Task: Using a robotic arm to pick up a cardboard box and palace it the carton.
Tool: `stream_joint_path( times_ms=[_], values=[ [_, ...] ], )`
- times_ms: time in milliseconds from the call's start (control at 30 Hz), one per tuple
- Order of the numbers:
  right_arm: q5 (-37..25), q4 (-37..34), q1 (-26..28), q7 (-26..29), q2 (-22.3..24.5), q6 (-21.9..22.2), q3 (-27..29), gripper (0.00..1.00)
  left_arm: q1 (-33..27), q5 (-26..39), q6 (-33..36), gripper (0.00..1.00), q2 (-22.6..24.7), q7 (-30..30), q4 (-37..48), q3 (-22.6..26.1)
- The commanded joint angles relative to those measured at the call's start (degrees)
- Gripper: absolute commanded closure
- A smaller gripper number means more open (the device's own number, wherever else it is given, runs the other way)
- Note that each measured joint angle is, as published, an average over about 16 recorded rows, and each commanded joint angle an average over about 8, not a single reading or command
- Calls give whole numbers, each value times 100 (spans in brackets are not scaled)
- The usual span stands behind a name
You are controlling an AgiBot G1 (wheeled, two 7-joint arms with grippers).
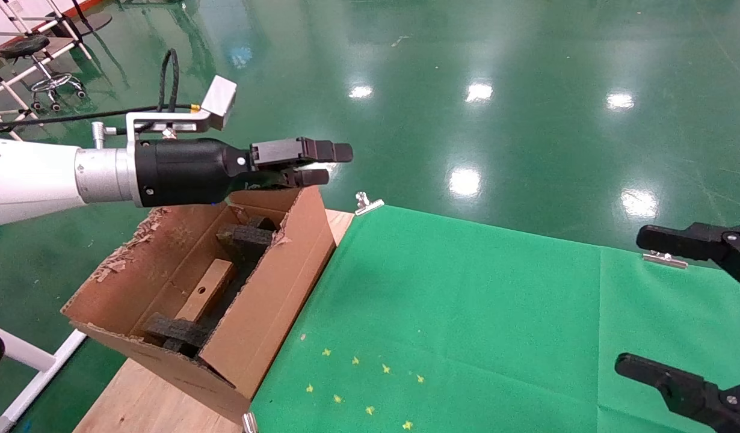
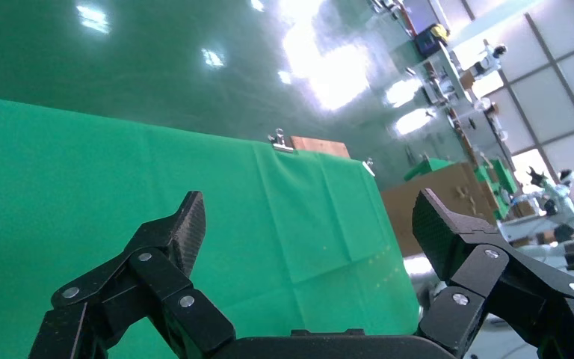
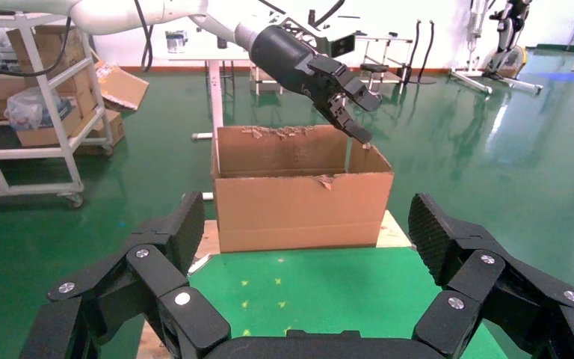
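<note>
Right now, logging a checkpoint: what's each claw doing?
Left claw: open, holding nothing, above the carton's far end.
Right claw: open, empty, parked over the green cloth.

No writing, label or number is legible anywhere here, neither on the carton (image 1: 268, 300) nor on the box (image 1: 206, 291) inside it.

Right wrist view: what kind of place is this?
Likely a robot lab or workshop hall: glossy green floor, wheeled rack stacked with boxes, other stands along the far wall. The carton sits on bare wood beside the table's green cloth.
</note>
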Motion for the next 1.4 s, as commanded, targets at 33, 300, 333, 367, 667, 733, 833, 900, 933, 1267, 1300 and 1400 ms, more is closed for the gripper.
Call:
stream_joint_path(
  times_ms=[33, 300, 333, 367, 667, 733, 833, 900, 933, 1267, 1300, 1400],
  values=[
    [1, 0, 0, 0, 0, 0, 0, 0, 26, -23, 10, 0, 1, 10, -29, -16],
    [1, 0, 0, 0, 0, 0, 0, 0, 423, -165, 27, 0, -56, 546, -600, -345],
    [1, 0, 0, 0, 0, 0, 0, 0, 477, -185, 29, 0, -64, 620, -679, -391],
    [1, 0, 0, 0, 0, 0, 0, 0, 532, -205, 31, 0, -71, 693, -757, -436],
    [1, 0, 0, 0, 0, 0, 0, 0, 1016, -379, 51, 0, -141, 1348, -1456, -838],
    [1, 0, 0, 0, 0, 0, -1, 0, 1122, -417, 56, 0, -156, 1493, -1610, -927],
    [1, 0, 0, 0, 0, 0, -1, 0, 1284, -475, 63, 0, -179, 1712, -1843, -1062],
    [1, 0, 0, 0, 0, 0, -1, 0, 1391, -514, 67, 0, -195, 1857, -1998, -1151],
    [1, 0, 0, 0, 0, 0, -1, 0, 1446, -533, 69, 0, -202, 1931, -2076, -1196],
    [1, 0, 0, 0, 0, 0, -1, 0, 1985, -727, 92, 0, -280, 2660, -2854, -1644],
    [1, 0, 0, 0, 0, 0, -1, 0, 2037, -746, 94, 0, -287, 2731, -2929, -1688],
    [1, 0, 0, 0, 0, 0, -1, 0, 2199, -804, 101, 0, -310, 2950, -3163, -1822]
  ],
)
